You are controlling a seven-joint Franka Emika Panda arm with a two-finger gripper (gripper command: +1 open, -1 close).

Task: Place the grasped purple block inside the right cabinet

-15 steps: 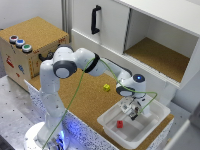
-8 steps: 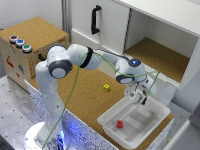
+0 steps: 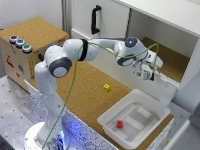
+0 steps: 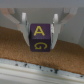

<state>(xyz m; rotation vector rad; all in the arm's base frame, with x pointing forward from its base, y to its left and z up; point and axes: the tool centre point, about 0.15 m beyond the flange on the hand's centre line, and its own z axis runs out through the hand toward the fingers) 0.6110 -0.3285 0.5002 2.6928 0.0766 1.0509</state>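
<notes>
The right cabinet (image 3: pixel 172 60) is the wide white-walled compartment with a cork-brown floor, open at the front, at the exterior view's right. The cork-topped counter (image 3: pixel 95 97) runs below it, carrying a white tray (image 3: pixel 131 134) with a small red block (image 3: pixel 120 124) inside and a yellow block (image 3: pixel 106 87) lying loose on the cork. The arm reaches across to the cabinet's front lip, where the hand (image 3: pixel 143 74) hovers. In the wrist view the hand (image 4: pixel 41 30) is clamped on the purple block (image 4: pixel 40 37) (yellow letters on its faces), held just above a cork surface. The risk, as I judge it: releasing here, near the edge, could let the block tumble out onto the counter or tray; pushing further in could catch the fingers on the cabinet's upper wall.
</notes>
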